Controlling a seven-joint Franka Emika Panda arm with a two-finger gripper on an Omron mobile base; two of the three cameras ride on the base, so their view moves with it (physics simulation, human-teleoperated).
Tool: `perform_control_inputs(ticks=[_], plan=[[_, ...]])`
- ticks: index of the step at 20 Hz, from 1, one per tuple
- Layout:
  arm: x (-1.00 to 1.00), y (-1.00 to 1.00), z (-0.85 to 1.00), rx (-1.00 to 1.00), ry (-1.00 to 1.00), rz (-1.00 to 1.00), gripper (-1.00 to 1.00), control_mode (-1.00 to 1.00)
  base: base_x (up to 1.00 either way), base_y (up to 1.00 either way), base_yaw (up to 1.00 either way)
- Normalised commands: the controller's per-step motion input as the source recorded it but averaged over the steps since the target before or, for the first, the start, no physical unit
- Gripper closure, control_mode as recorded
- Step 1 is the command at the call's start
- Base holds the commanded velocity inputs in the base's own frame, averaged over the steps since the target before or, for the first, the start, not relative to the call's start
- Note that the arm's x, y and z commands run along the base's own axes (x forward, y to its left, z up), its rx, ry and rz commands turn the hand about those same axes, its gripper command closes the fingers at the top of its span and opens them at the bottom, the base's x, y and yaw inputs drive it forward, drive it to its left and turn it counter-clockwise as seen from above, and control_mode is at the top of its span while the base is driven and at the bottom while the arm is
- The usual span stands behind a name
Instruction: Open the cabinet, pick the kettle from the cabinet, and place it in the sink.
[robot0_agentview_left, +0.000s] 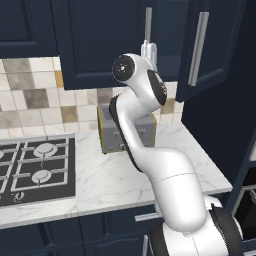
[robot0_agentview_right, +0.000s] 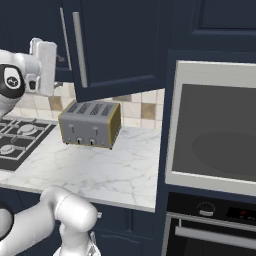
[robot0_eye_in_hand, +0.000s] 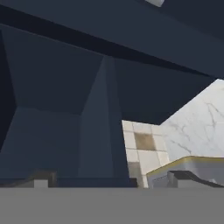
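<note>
The navy wall cabinet (robot0_agentview_left: 100, 40) has its right door (robot0_agentview_left: 212, 45) swung open, with the silver bar handle (robot0_agentview_left: 198, 47) facing out. In the right base view that same door (robot0_agentview_right: 120, 45) stands out over the counter. My gripper (robot0_agentview_left: 148, 50) is raised at the cabinet's opening, just in front of the edge of the left door. In the hand view my gripper (robot0_eye_in_hand: 113, 179) is open, its fingertips (robot0_eye_in_hand: 41, 180) far apart with nothing between them, looking into the dark cabinet interior (robot0_eye_in_hand: 65, 109). The kettle is hidden. The sink is out of view.
A silver four-slot toaster (robot0_agentview_left: 125, 131) stands on the white marble counter (robot0_agentview_left: 100, 180) below the cabinet. A black gas hob (robot0_agentview_left: 35, 167) lies at the left. A tall unit with a built-in oven (robot0_agentview_right: 215, 130) is at the right.
</note>
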Motion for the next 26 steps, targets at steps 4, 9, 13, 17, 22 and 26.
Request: perform_control_inputs(ticks=[4,9,13,17,22,26], plan=[[0.02,-0.22,0.0,0.08,0.0,-0.27,-1.0,-1.0,0.0,0.0,0.0],[0.04,-0.14,-0.07,0.1,0.0,-0.26,-1.0,-1.0,0.0,0.0,0.0],[0.15,-0.08,-0.2,0.19,-0.03,-0.15,-1.0,-1.0,0.0,0.0,0.0],[0.14,0.04,-0.33,0.25,-0.18,0.0,-1.0,-1.0,0.0,0.0,0.0],[-0.02,-0.02,-0.24,0.17,-0.29,0.0,-1.0,-1.0,0.0,0.0,0.0],[-0.07,-0.13,-0.3,0.09,-0.23,-0.03,-1.0,-1.0,0.0,0.0,0.0]])
